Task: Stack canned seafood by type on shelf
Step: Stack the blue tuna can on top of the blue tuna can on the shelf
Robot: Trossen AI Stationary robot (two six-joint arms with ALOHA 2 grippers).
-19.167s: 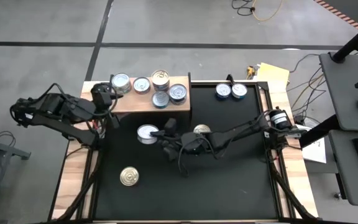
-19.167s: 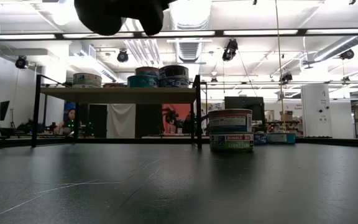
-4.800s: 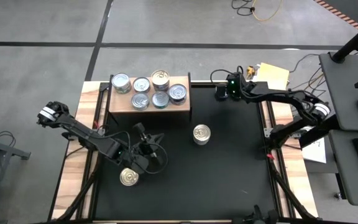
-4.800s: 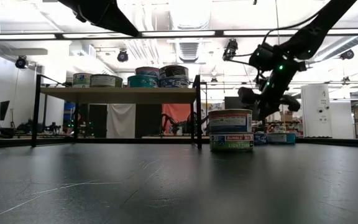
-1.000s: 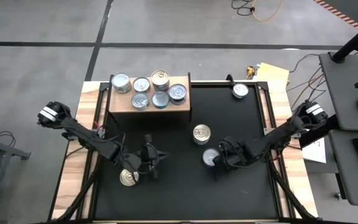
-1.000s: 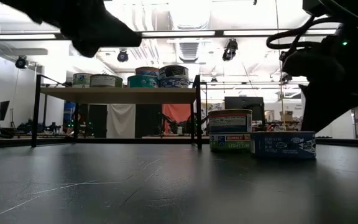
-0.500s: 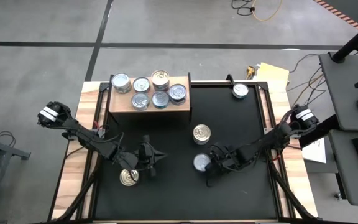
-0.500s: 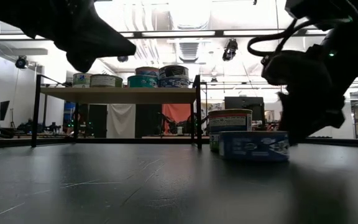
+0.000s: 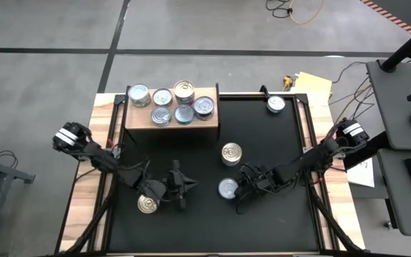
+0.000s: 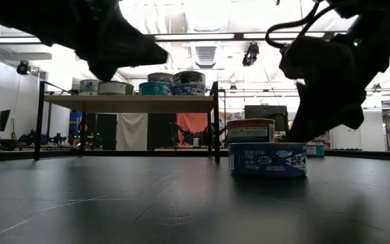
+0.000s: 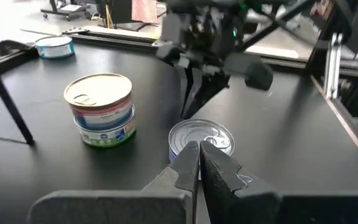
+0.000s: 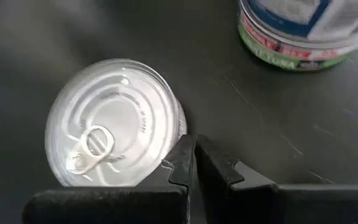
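Moved leftward: short silver-topped round tin (image 9: 228, 188), lower centre, nudged by our closed, empty right end effector (image 9: 242, 187). Left end effector (image 9: 179, 187) closed, empty. We should push squarely.

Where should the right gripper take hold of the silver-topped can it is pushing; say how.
Grip the silver-topped can across its round side wall, coming straight down from above: it sits upright and short, with bare table all around. The right gripper, shut beside it, must open first.

The right gripper (image 12: 193, 163), fingers pressed together, is touching the rim of a silver-topped round metal tin (image 12: 112, 129) lying ahead of the jaws.
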